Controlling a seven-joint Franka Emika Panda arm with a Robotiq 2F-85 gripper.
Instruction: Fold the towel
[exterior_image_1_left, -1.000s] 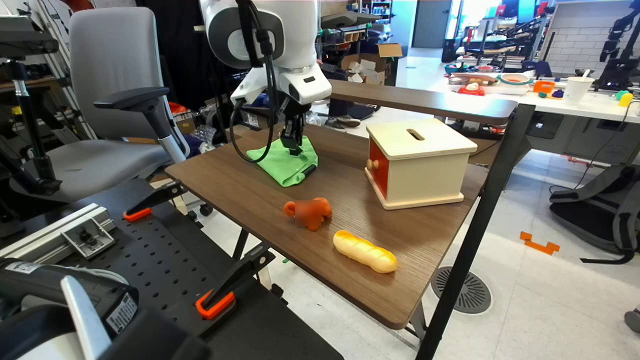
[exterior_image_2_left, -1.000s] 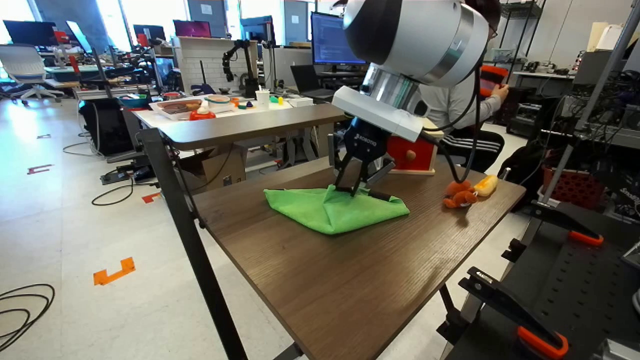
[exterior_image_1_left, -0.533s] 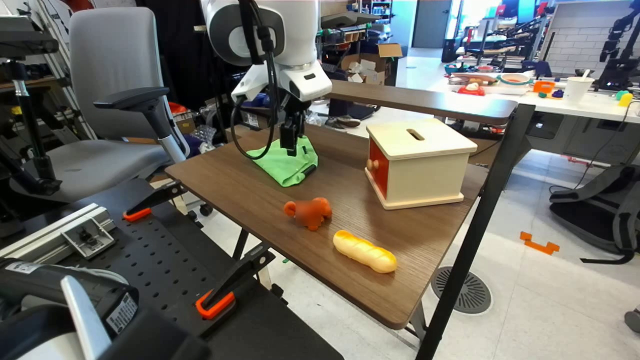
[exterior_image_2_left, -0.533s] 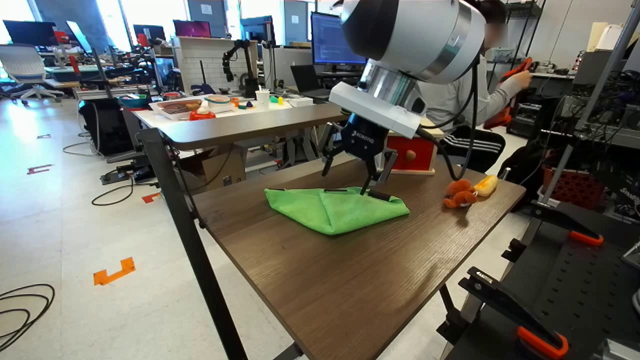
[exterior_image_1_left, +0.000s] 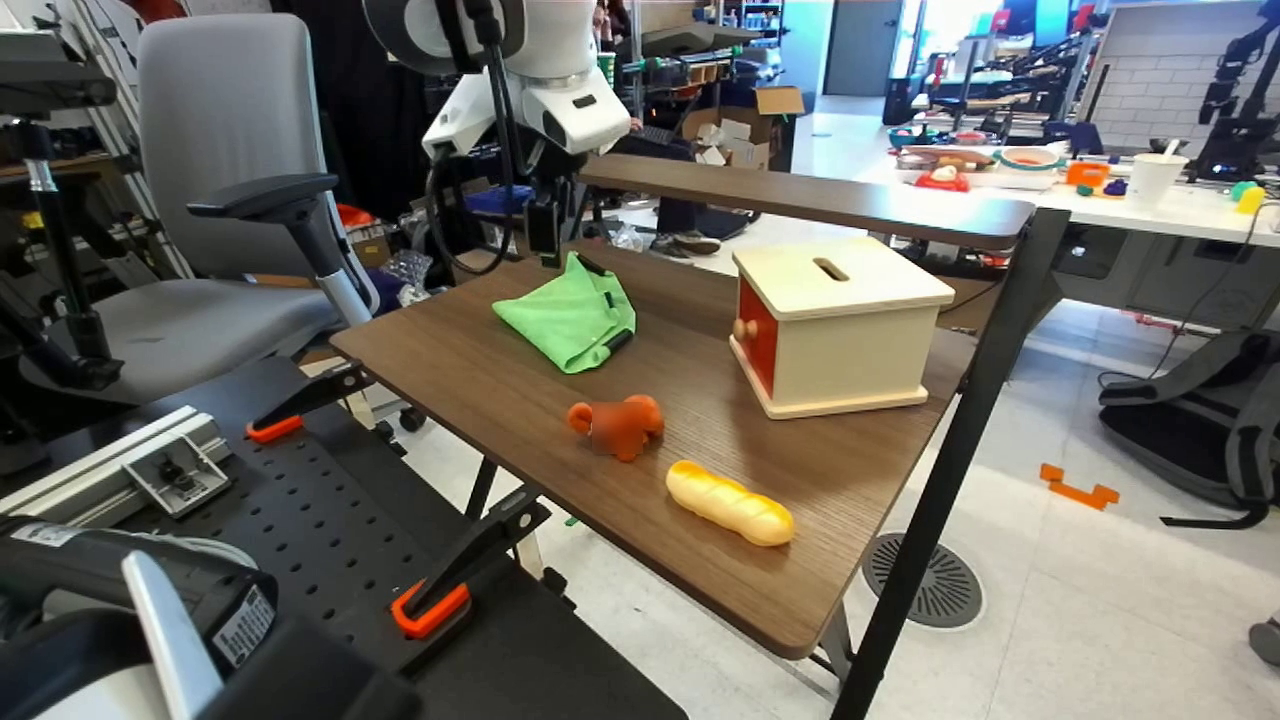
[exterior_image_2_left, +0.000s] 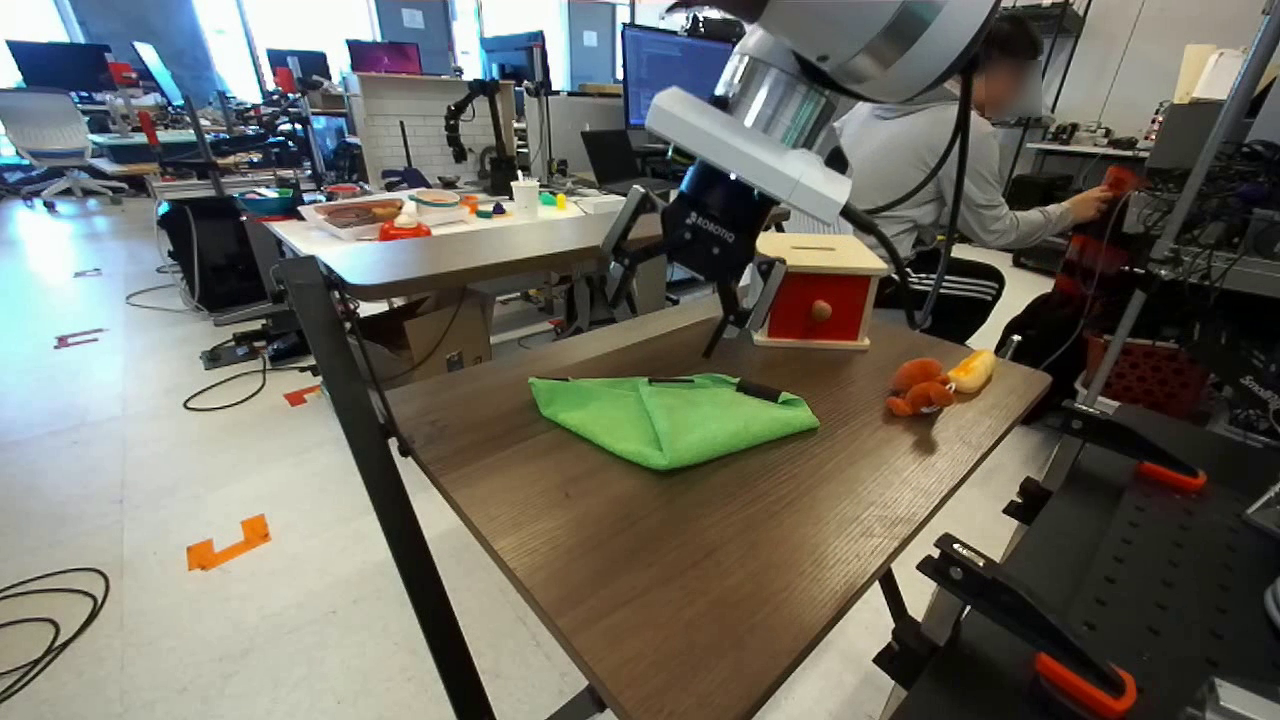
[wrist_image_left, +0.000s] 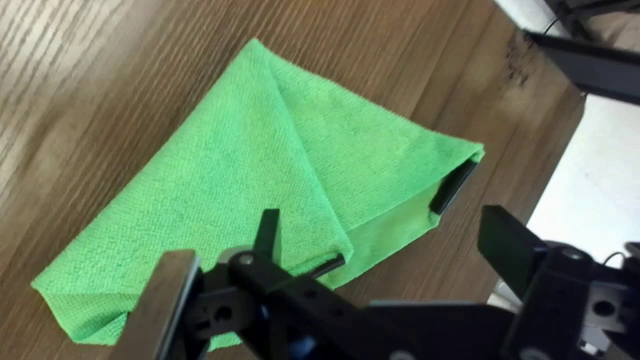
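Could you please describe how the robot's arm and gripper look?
The Panda arm is white and light grey, with rounded housings, a dark joint cover, a shiny silver section and a boxy white wrist piece. Black cables hang in loops alongside. The Robotiq gripper has a black body with ROBOTIQ in white lettering, jointed linkages and two dark, flat-faced fingers.

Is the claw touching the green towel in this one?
Apart. In an exterior view, the claw hangs open and clear of the green towel, with a strip of brown tabletop showing between them.
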